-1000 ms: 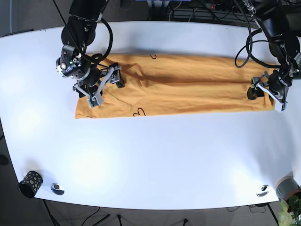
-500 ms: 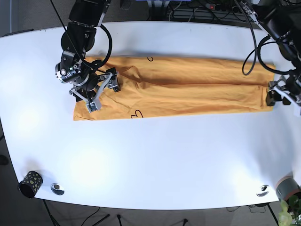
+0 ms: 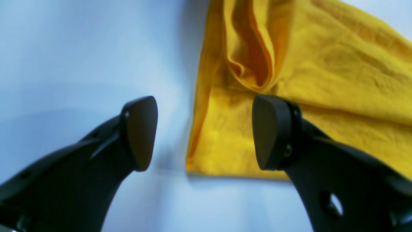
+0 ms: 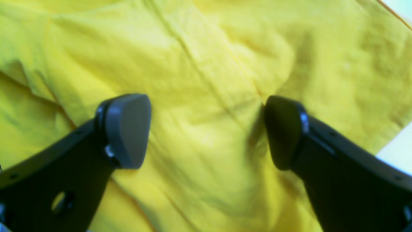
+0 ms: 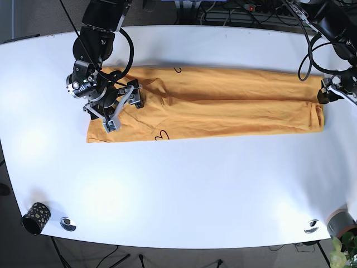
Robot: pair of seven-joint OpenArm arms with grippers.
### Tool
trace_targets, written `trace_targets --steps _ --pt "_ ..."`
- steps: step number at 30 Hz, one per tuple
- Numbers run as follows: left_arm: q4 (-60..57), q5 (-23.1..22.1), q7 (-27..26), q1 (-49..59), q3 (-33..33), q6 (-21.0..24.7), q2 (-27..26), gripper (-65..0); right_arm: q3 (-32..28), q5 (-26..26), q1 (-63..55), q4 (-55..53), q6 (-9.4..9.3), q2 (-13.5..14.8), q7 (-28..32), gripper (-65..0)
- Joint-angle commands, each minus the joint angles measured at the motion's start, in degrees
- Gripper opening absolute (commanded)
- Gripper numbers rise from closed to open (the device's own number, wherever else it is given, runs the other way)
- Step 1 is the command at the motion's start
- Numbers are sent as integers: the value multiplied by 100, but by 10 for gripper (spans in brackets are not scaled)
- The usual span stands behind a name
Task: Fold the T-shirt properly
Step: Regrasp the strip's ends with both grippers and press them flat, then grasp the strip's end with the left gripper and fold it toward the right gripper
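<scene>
Over on the base view's right, the left end effector [image 3: 204, 132] is spread wide, its two black pads gripping nothing. One pad hangs over bare white surface [image 3: 80, 58], the other over the corner of the orange-yellow cotton T-shirt [image 3: 322, 71], and the garment's end edge runs up between them. A deep fold of cloth bunches just beyond that pad.

Now the right end effector [image 4: 206, 132]: also wide open, both dark pads poised above rumpled yellow fabric, a seam line running diagonally between them. Whether the pads actually press on the cloth, hard to say from the wrist view. Nothing is pinched.

In the base view the T-shirt [image 5: 223, 100] lies as a long band folded lengthwise across the far half of the white surface [image 5: 178, 184], the right end effector [image 5: 120, 106] over its one end, the left end effector [image 5: 329, 92] at the edge of the other. Small dark marks show on the cloth, one heart-like near the front edge [image 5: 162, 134]; no lettering can be read.
</scene>
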Motion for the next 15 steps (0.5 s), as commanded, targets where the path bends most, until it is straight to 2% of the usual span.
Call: trace_targets --steps 1,6,11,15 --pt "-23 -139 -149 -113 3 -10 -78 -221 -3 104 65 82 -5 14 58 -119" --pt "-375 -130 -167 -262 3 -10 -52 -221 6 104 65 82 -5 14 58 -119" --pt "-700 -104 -492 -262 12 -10 -61 -221 6 104 74 82 -5 14 58 -119" --pt "-920 -104 -536 -262 29 -10 -78 -221 15 113 74 82 -5 14 58 -119"
